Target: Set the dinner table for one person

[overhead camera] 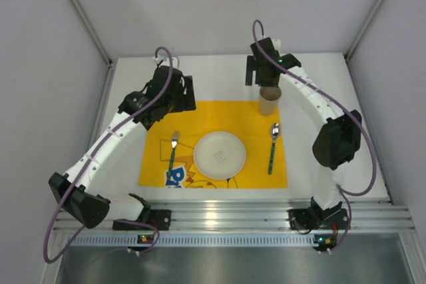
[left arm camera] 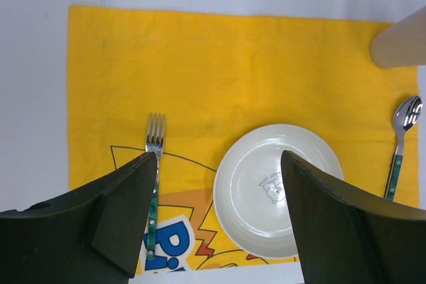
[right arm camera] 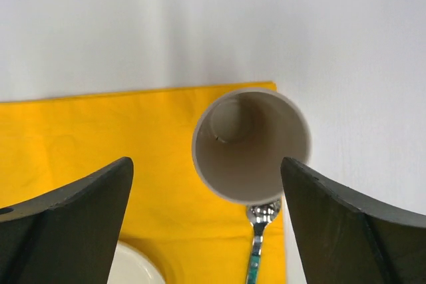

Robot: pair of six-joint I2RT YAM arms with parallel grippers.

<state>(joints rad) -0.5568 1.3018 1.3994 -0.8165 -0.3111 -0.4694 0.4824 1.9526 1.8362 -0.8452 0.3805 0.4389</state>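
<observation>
On the white dinner table (overhead camera: 333, 164) lies a yellow cartoon-printed mat (overhead camera: 219, 118). A white plate (overhead camera: 219, 155) sits at its middle, a green-handled fork (overhead camera: 173, 152) to its left, a green-handled spoon (overhead camera: 273, 145) to its right. A beige cup (overhead camera: 269, 100) stands upright at the mat's far right corner. My left gripper (left arm camera: 216, 194) is open and empty, raised over the mat's far left part; plate (left arm camera: 273, 187) and fork (left arm camera: 154, 164) show below it. My right gripper (right arm camera: 206, 197) is open and empty, above the cup (right arm camera: 251, 144).
A ribbed aluminium rail (overhead camera: 226, 214) runs along the table's near edge, with both arm bases on it. Grey walls close the table in on the left, right and far sides. Bare white tabletop lies beyond the mat and on both sides of it.
</observation>
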